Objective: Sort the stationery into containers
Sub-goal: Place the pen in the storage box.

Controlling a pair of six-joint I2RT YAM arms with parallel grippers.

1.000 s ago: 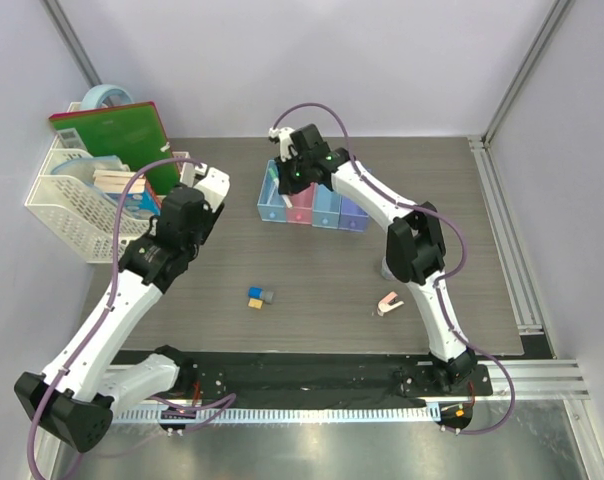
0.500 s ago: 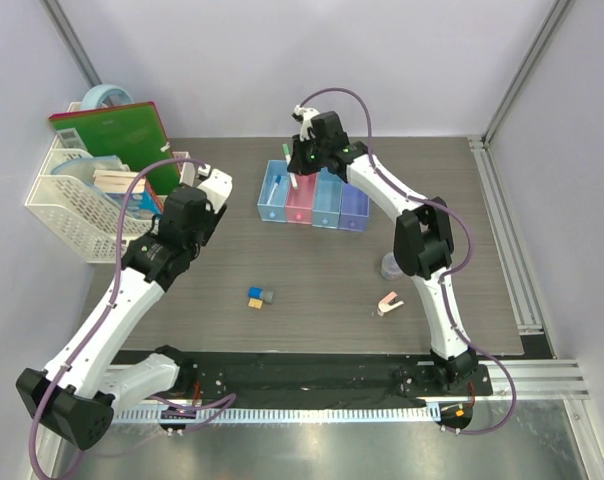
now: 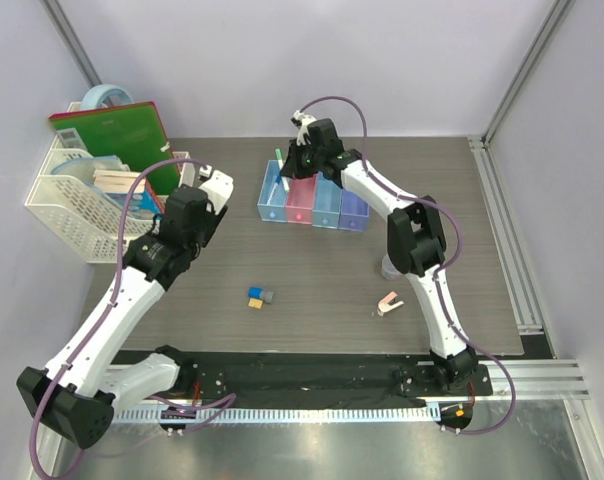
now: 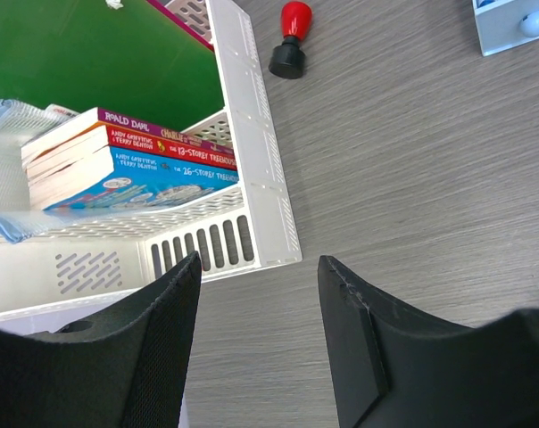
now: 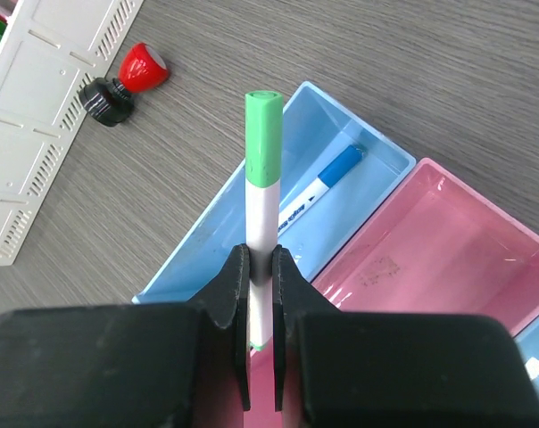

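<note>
The right end effector (image 5: 261,294), clamped on the white pen with green cap (image 5: 261,209), has swung left from the pink bin (image 5: 448,259). The pen now hangs over the leftmost light blue bin (image 5: 211,236), upper centre of the top view, where a blue-tipped pen (image 5: 321,189) lies; release looks next. The left end effector (image 4: 259,267) hovers half-open and empty.

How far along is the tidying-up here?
Done: one blue-tipped pen lies in the leftmost bin. In hand: the right fingers grip a green-capped pen over the bins. Left: the red knob, blocks, grey tub and clip sit loose on the table.
</note>
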